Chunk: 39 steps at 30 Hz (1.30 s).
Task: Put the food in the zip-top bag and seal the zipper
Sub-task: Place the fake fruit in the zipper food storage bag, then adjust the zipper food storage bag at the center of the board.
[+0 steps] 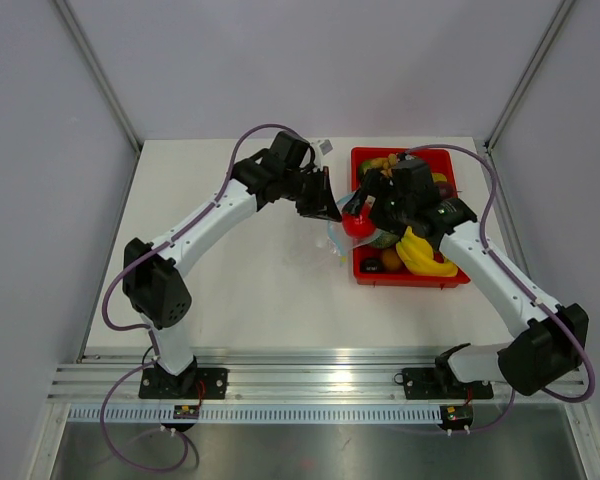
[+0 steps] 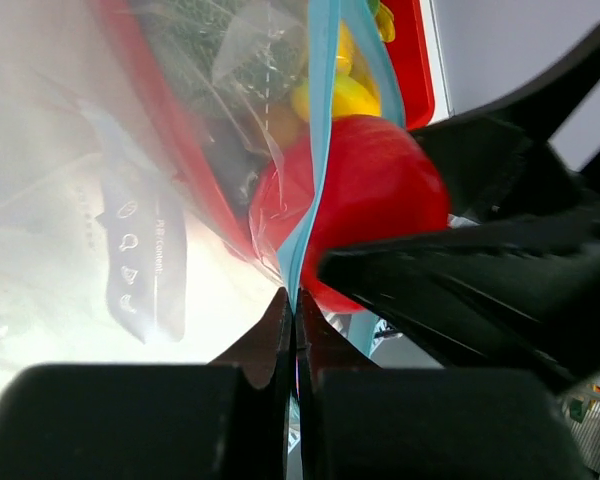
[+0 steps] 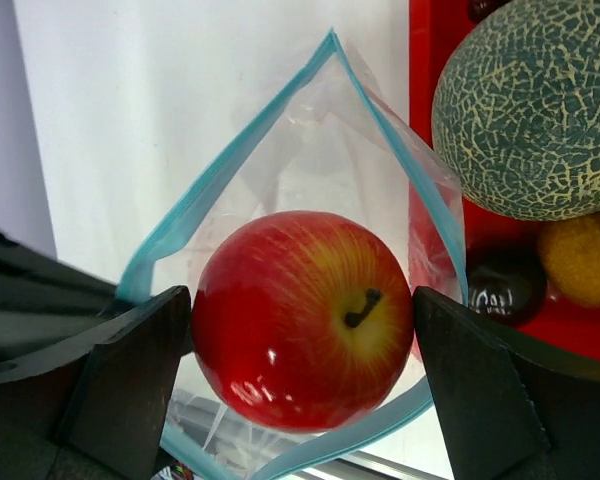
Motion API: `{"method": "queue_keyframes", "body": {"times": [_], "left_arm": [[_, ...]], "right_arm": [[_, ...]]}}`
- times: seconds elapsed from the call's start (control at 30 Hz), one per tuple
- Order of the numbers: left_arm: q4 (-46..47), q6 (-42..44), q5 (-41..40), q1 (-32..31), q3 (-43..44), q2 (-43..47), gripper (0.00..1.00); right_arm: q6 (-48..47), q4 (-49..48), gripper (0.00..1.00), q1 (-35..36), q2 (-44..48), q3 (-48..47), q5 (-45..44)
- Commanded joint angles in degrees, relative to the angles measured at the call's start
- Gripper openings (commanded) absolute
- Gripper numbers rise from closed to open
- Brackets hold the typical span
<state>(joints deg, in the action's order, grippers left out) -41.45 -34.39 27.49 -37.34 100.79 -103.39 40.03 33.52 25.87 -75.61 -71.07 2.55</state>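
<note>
**Right fingers (image 3: 480,380) wide at the apple (image 3: 300,320): bag may slip**

They flank the apple, low centre of the frame; whether they press it, you cannot tell. It sits in the open mouth of the zip-top bag (image 3: 280,170), left of the red tray (image 3: 422,60). The left fingers (image 2: 270,340) pinch only the zipper (image 3: 198,200); the weight could pull it free.
</note>
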Motion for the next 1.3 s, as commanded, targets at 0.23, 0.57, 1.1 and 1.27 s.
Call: {"method": "queue_keyframes", "body": {"times": [0.23, 0.57, 1.1, 1.27], "left_arm": [[3.1, -0.1, 3.6, 0.9, -0.3, 0.9, 0.0], [3.0, 0.2, 3.4, 2.0, -1.7, 1.9, 0.0], [1.6, 1.3, 1.9, 3.2, -3.0, 3.6, 0.0], [-2.0, 2.7, -0.9, 4.4, -0.9, 4.6, 0.0]], "right_arm": [[-1.9, 2.7, 0.99, 0.4, 1.7, -3.2, -4.1], [0.3, 3.4, 0.86, 0.3, 7.9, 2.1, -12.9], [-1.0, -1.3, 0.58, 0.3, -1.0, 3.3, -1.2], [-1.0, -2.3, 0.09, 0.3, -1.9, 4.0, -1.1]]}}
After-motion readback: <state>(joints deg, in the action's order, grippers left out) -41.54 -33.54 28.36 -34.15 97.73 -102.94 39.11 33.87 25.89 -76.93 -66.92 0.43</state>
